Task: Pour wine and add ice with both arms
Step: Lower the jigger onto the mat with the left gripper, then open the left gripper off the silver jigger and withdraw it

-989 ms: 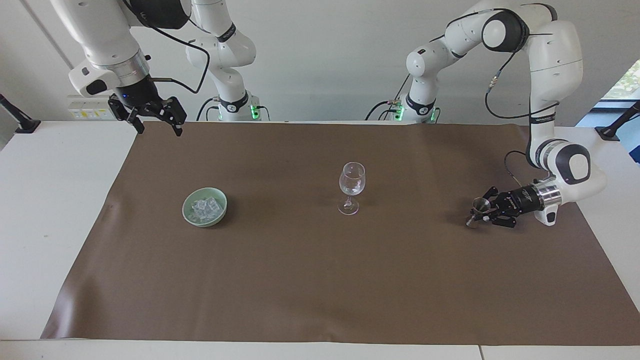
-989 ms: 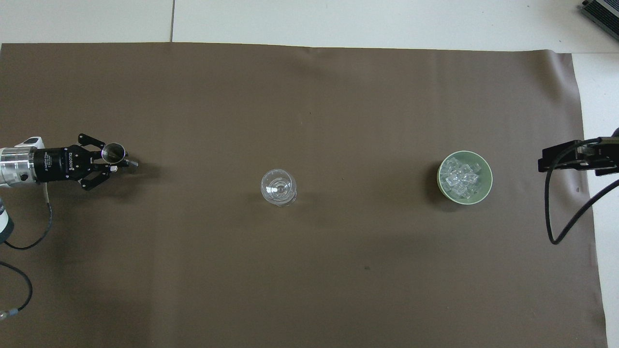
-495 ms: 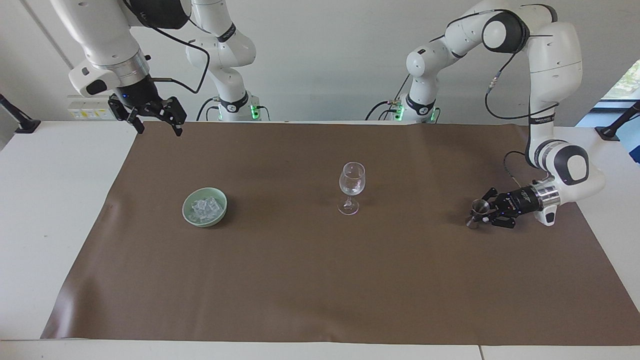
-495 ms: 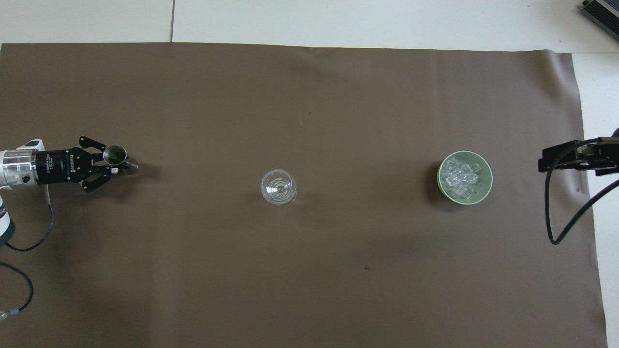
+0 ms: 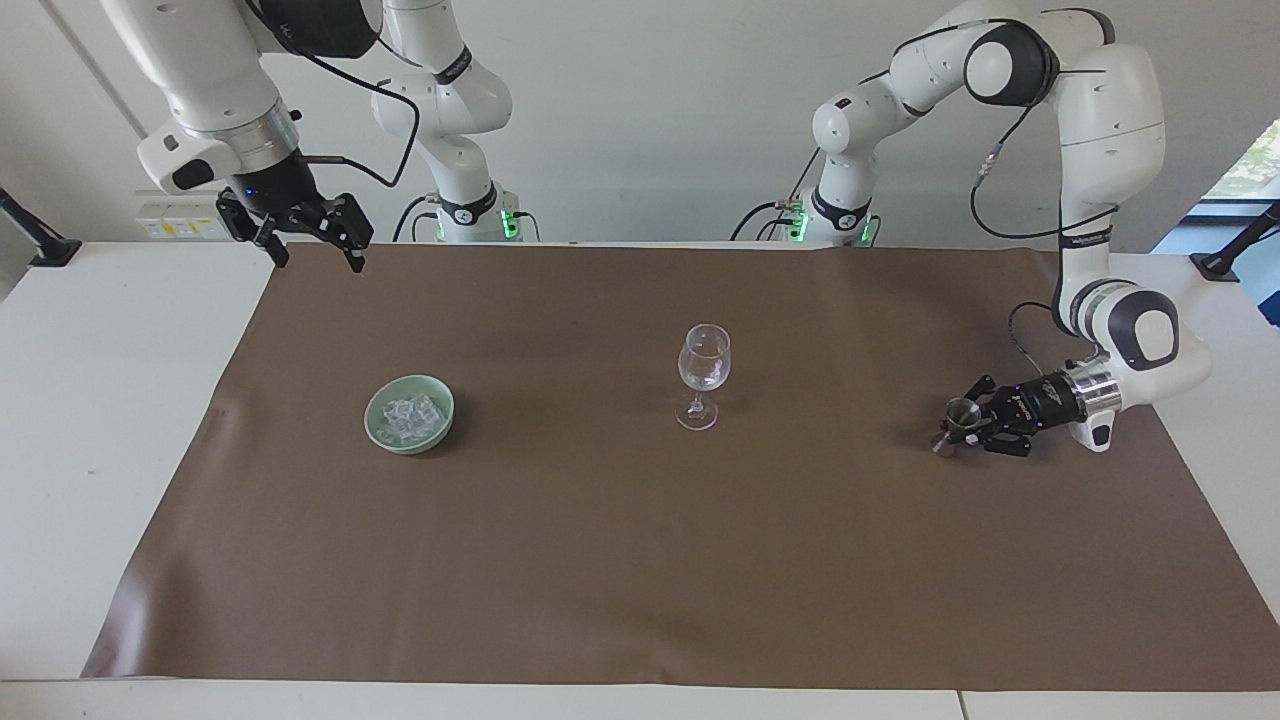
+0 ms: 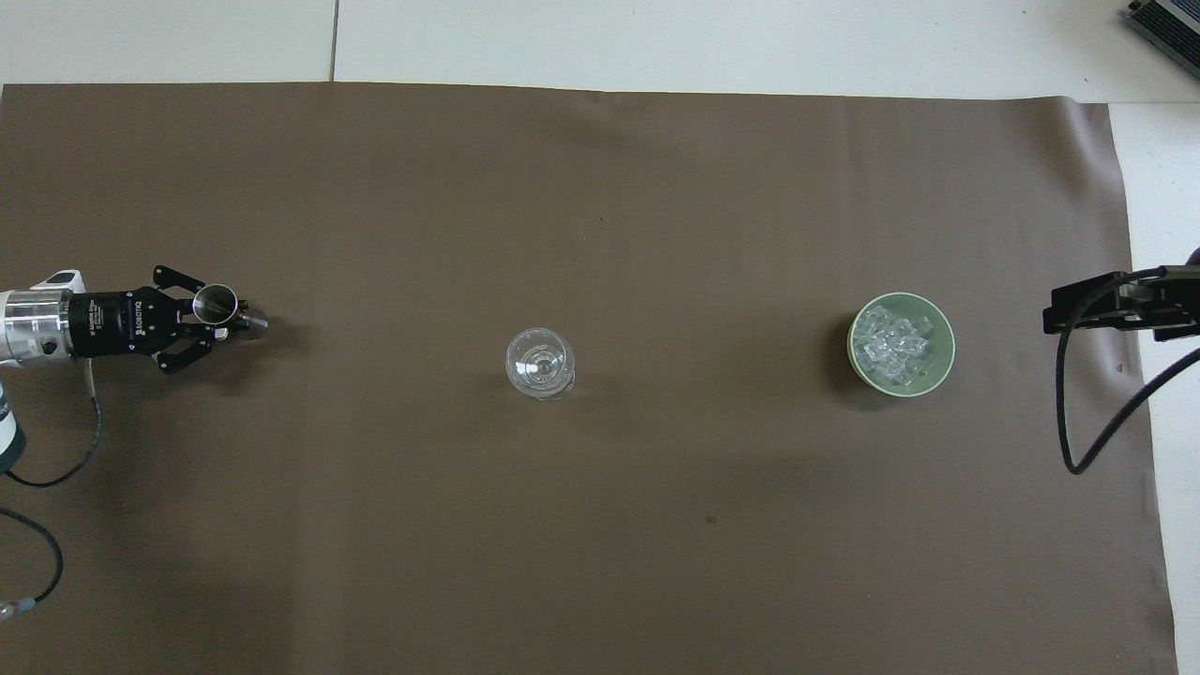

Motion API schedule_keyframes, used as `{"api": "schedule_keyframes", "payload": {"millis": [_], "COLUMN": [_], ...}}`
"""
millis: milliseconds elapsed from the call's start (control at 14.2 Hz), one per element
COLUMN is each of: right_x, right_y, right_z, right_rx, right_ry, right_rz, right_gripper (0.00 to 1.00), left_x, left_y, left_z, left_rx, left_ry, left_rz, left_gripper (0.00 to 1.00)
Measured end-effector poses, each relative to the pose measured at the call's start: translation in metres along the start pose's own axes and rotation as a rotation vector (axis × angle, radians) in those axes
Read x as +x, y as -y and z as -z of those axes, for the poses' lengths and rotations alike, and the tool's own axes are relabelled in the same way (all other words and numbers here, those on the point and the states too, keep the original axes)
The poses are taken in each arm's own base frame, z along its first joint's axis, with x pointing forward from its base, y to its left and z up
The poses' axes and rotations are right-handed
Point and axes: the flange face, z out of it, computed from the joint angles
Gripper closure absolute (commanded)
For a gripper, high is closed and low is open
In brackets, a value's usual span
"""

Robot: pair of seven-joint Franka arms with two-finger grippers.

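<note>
My left gripper (image 5: 958,428) (image 6: 232,319) lies low and sideways at the left arm's end of the mat, shut on a small metal jigger (image 5: 963,410) (image 6: 216,302) that leans slightly. No wine shows, and the jigger's contents cannot be made out. A clear stemmed glass (image 5: 704,375) (image 6: 539,364) stands upright mid-mat and looks empty. The ice (image 5: 410,412) (image 6: 895,342) fills a pale green bowl (image 5: 370,418) (image 6: 947,354) toward the right arm's end. My right gripper (image 5: 310,238) waits open, raised over the mat's end edge, level with the bowl.
A brown mat (image 5: 640,560) covers most of the white table (image 5: 100,400). A black cable (image 6: 1064,412) from the right arm hangs beside the bowl at the mat's edge in the overhead view.
The left gripper has barely moved with the jigger. The right arm, glass and bowl have not moved.
</note>
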Motion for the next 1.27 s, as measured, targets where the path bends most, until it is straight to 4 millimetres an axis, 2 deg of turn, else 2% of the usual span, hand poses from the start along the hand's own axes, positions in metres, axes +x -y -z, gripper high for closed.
{"api": "schedule_keyframes", "payload": {"millis": [141, 283, 495, 707, 919, 1272], "right_x": [0.0, 0.0, 0.0, 0.0, 0.0, 0.0], "right_y": [0.0, 0.0, 0.0, 0.0, 0.0, 0.0], "right_z": [0.0, 0.0, 0.0, 0.0, 0.0, 0.0], "right_rx": [0.0, 0.0, 0.0, 0.0, 0.0, 0.0], "right_ry": [0.0, 0.0, 0.0, 0.0, 0.0, 0.0], "right_rz": [0.0, 0.0, 0.0, 0.0, 0.0, 0.0], "right_gripper": [0.0, 0.0, 0.0, 0.0, 0.0, 0.0], "left_x": [0.002, 0.002, 0.003, 0.006, -0.002, -0.035], "left_y": [0.001, 0.001, 0.0, 0.001, -0.004, -0.022], "left_z": [0.002, 0.002, 0.011, 0.03, 0.042, 0.067], "left_rx": [0.004, 0.008, 0.016, 0.023, 0.044, 0.096], "left_ry": [-0.01, -0.014, -0.04, -0.074, -0.099, -0.167], "left_rz": [0.0, -0.001, -0.011, -0.023, -0.063, -0.182], "left_gripper": [0.61, 0.4, 0.27, 0.0, 0.0, 0.0]}}
